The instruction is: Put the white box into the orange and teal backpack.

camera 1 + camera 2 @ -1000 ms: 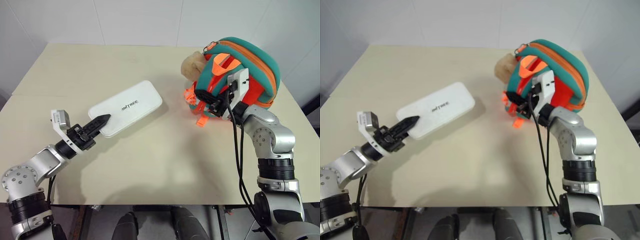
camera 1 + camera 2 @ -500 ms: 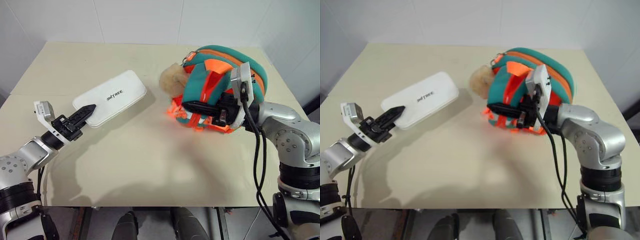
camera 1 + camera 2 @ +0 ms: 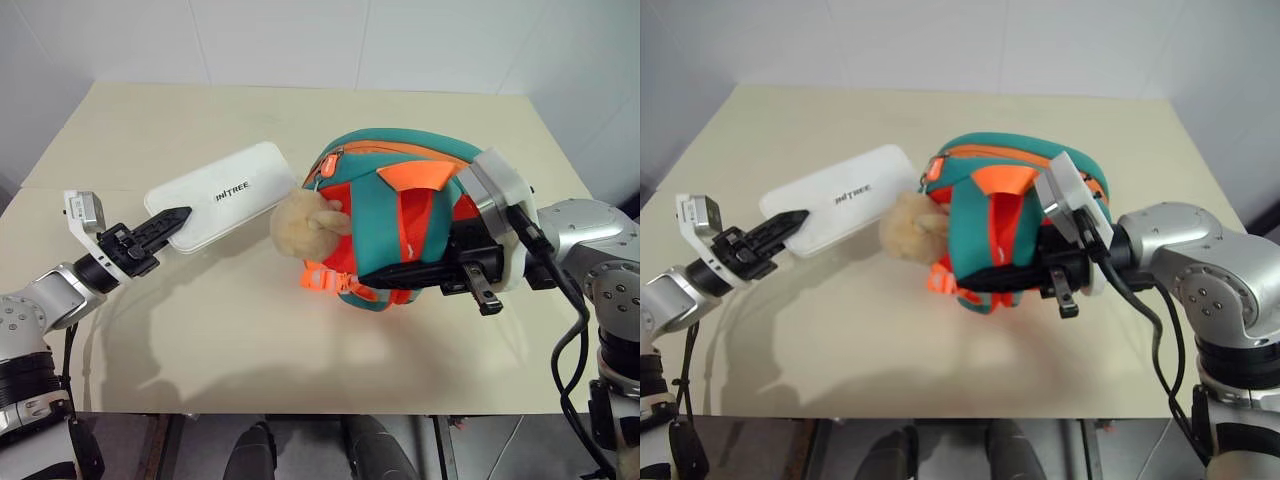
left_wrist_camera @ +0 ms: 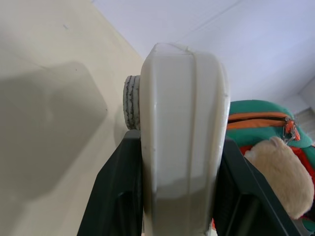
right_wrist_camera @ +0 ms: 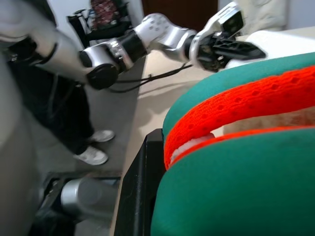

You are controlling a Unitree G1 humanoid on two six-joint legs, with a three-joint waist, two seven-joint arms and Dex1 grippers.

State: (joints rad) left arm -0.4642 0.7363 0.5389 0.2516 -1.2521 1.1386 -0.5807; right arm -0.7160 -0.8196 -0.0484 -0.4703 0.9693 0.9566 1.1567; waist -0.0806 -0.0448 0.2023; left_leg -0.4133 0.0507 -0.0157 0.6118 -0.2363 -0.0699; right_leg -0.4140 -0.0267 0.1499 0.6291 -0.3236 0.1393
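Observation:
The white box (image 3: 225, 193) hangs a little above the table, and my left gripper (image 3: 172, 218) is shut on its near left end. In the left wrist view the box (image 4: 184, 123) fills the gap between the black fingers (image 4: 113, 196). The orange and teal backpack (image 3: 420, 215) is at the table's middle, just right of the box, with its beige plush toy (image 3: 305, 222) almost touching the box's far end. My right gripper (image 3: 370, 275) is shut on the backpack's orange and teal strap (image 5: 246, 113), low on its near side. The backpack's zip (image 3: 400, 150) faces up and back.
The beige table (image 3: 250, 340) has open surface in front of and behind the backpack. Its near edge runs close below both arms. White walls stand behind. A person's legs (image 5: 74, 113) are beside the table past my left arm.
My right gripper has dragged the backpack from the far right to the table's middle, turning it so the plush toy now meets the box. The left gripper has shifted the box slightly left.

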